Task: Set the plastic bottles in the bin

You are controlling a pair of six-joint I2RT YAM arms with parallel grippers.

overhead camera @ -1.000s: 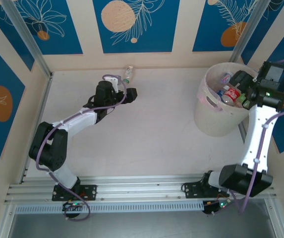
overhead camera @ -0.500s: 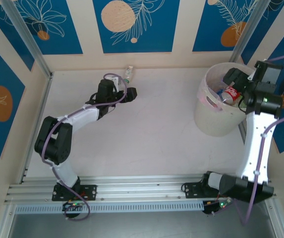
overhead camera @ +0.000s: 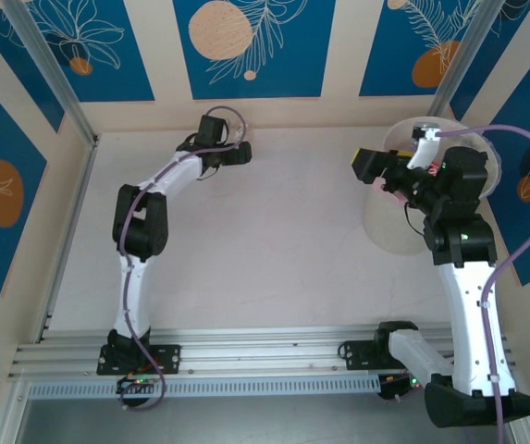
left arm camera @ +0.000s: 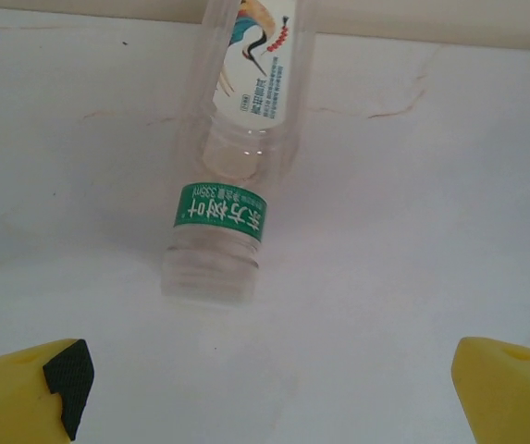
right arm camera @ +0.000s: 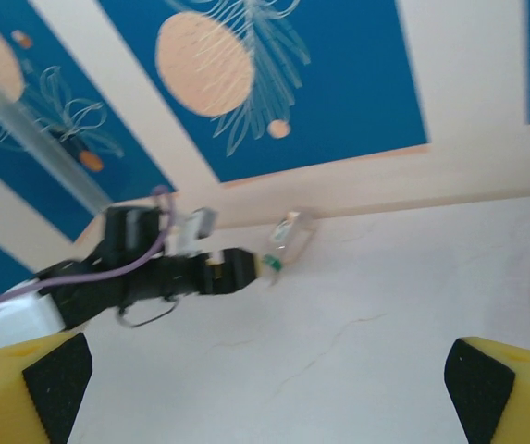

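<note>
A clear plastic bottle (left arm camera: 237,139) lies on the white table against the back wall, its green neck band and pale cap pointing at my left gripper (left arm camera: 265,398). That gripper is open, its yellow fingertips (left arm camera: 24,388) spread wide just short of the cap and apart from it. From above, the left gripper (overhead camera: 237,153) reaches to the back wall. My right gripper (overhead camera: 364,166) hangs open and empty, raised to the left of the bin (overhead camera: 385,231), whose top my right arm covers. The right wrist view looks across at the same bottle (right arm camera: 283,242) and the left arm (right arm camera: 135,273).
The back wall (overhead camera: 292,113) runs right behind the bottle. A metal post (overhead camera: 52,79) stands at the back left corner. The rail with both arm bases (overhead camera: 246,356) lies along the near edge. Open white table (overhead camera: 283,250) stretches between the arms.
My left arm has stretched farther back, bringing its open gripper up to the bottle by the wall. My right arm has risen from the bin and swung left, still open.
</note>
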